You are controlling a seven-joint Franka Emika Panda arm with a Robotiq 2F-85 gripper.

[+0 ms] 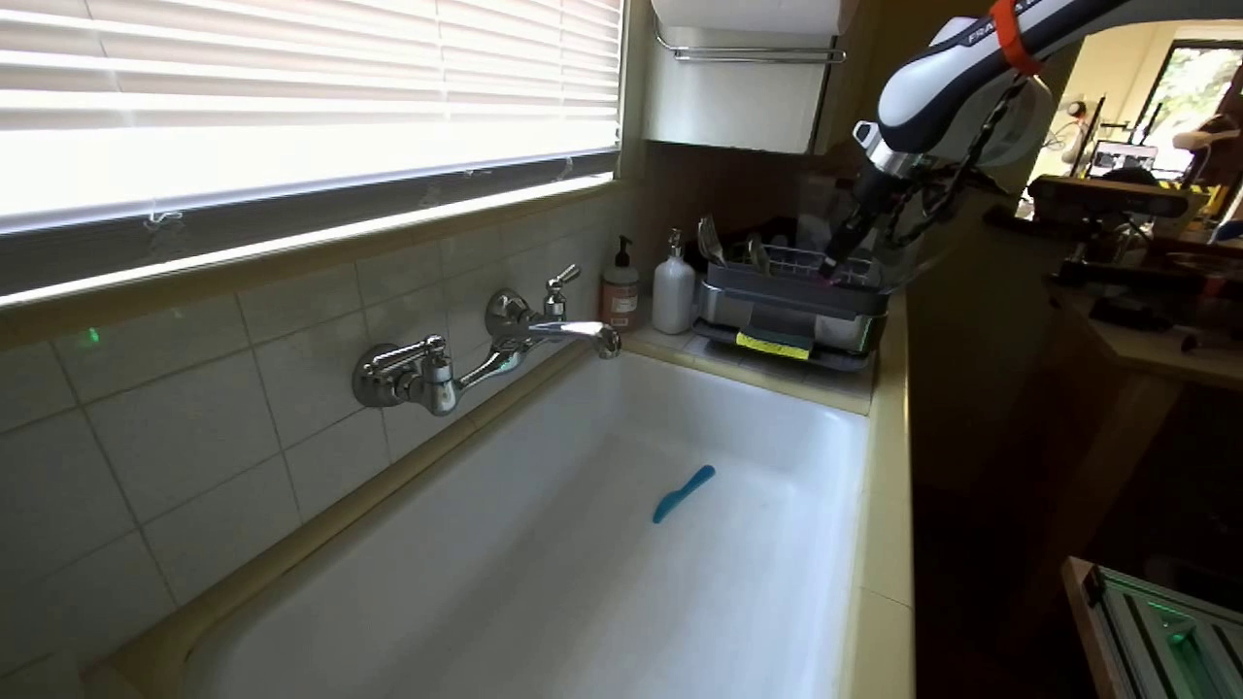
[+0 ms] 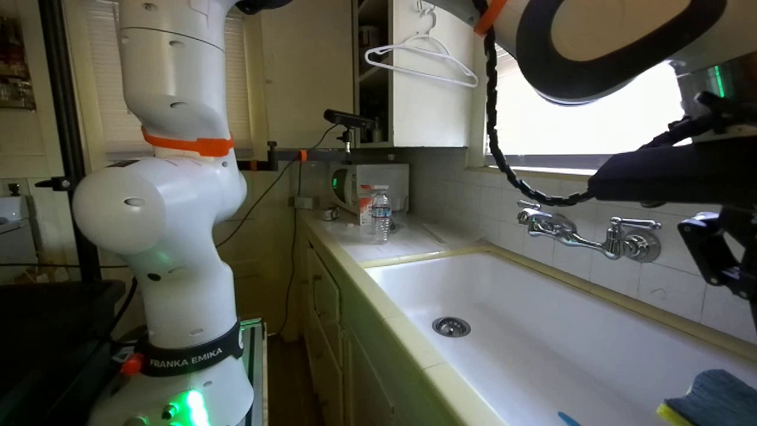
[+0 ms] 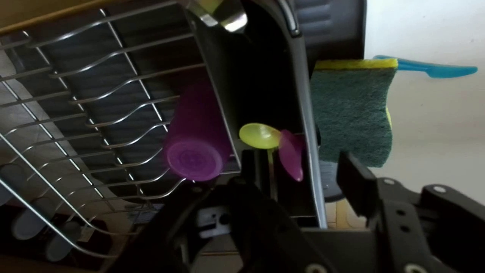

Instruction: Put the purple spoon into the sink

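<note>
hovering gripper (image 3: 299,165): spread jaws over dish rack (image 1: 782,288)
purple spoon (image 3: 291,155): inside dish rack
sink (image 1: 563,544): beside dish rack
black band (image 2: 189,358): reading "franka emika"

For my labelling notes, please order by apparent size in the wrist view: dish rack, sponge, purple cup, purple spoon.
1. Dish rack, running past the frame's edge
2. Sponge and purple cup, too alike to rank, perhaps unequally near the camera
3. Purple spoon, visible part only
</note>
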